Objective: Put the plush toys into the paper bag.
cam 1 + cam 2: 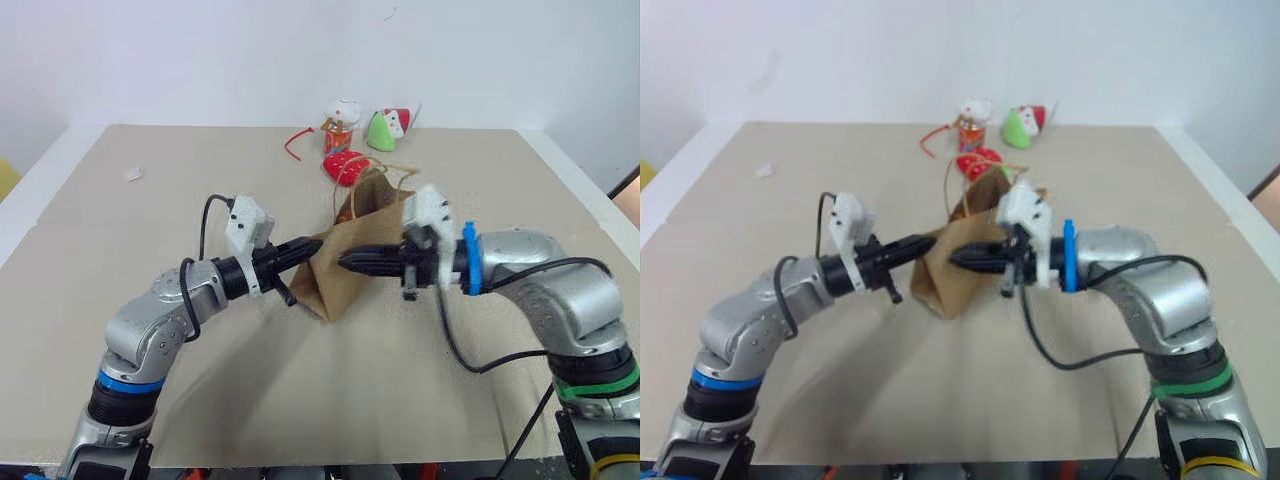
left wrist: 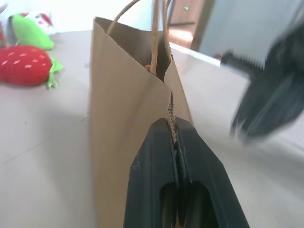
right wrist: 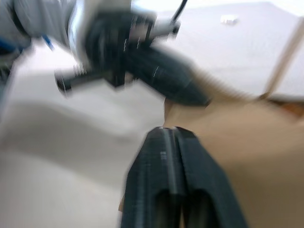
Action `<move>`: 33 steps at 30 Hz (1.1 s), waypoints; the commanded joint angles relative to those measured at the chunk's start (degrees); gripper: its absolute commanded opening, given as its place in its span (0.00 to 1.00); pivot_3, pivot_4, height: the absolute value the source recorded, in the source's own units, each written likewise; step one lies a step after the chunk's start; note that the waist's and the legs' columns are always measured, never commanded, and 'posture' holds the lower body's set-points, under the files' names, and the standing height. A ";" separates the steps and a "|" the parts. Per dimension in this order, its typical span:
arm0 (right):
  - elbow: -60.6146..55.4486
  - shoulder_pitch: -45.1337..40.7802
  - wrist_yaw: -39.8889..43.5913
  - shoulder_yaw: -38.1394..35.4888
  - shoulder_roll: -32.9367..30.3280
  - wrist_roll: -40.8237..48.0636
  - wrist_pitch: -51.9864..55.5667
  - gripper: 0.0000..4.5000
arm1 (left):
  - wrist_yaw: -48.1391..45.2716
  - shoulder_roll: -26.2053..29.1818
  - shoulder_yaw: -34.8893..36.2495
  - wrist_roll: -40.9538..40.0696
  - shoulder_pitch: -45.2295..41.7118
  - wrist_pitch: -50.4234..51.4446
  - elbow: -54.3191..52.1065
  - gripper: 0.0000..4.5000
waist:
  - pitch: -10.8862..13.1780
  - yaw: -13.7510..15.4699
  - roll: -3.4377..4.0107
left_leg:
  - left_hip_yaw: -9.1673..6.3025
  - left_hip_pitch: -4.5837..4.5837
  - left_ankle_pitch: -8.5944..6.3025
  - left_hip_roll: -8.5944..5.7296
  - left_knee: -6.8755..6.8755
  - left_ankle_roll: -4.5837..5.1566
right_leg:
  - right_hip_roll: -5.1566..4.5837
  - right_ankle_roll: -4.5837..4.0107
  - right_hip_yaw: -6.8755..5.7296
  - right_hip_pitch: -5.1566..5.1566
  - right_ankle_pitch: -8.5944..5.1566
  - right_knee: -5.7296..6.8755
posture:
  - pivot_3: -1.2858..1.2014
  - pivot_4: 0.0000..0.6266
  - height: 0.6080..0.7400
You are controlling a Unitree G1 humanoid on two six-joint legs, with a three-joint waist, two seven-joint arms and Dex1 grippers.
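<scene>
The brown paper bag (image 1: 333, 288) stands upright mid-table, its cord handles (image 1: 385, 175) up. My left gripper (image 1: 312, 247) is shut on the bag's folded side edge, and in the left wrist view the paper sits between its fingers (image 2: 156, 156). My right gripper (image 1: 345, 263) points at the bag's near face from the other side; its fingers (image 3: 161, 156) are slightly open with no paper between them. A bit of orange (image 2: 151, 68) shows inside the bag's mouth; what it is I cannot tell. Three plush toys lie beyond the bag: a white-and-orange one (image 1: 342, 120), a green one (image 1: 383, 130) and a red strawberry (image 1: 345, 165).
A red cord (image 1: 292, 143) lies next to the far toys. A small white scrap (image 1: 132, 174) sits at the table's far left. The beige tabletop (image 1: 150, 220) spreads wide on both sides of the bag, with its edges (image 1: 570, 170) close to the white wall.
</scene>
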 commanded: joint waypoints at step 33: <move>15.36 -13.47 23.48 -12.28 -21.22 9.43 1.91 1.00 | -49.43 15.44 -0.75 10.46 -5.81 -36.48 20.96 0.09 | 0.08 0.00 0.14 | 0.10 -0.02 -0.02 0.03 -0.21 0.00 | -0.09 -0.23 -0.05 -0.17 -0.15 -0.03 | 0.52 0.24 1.00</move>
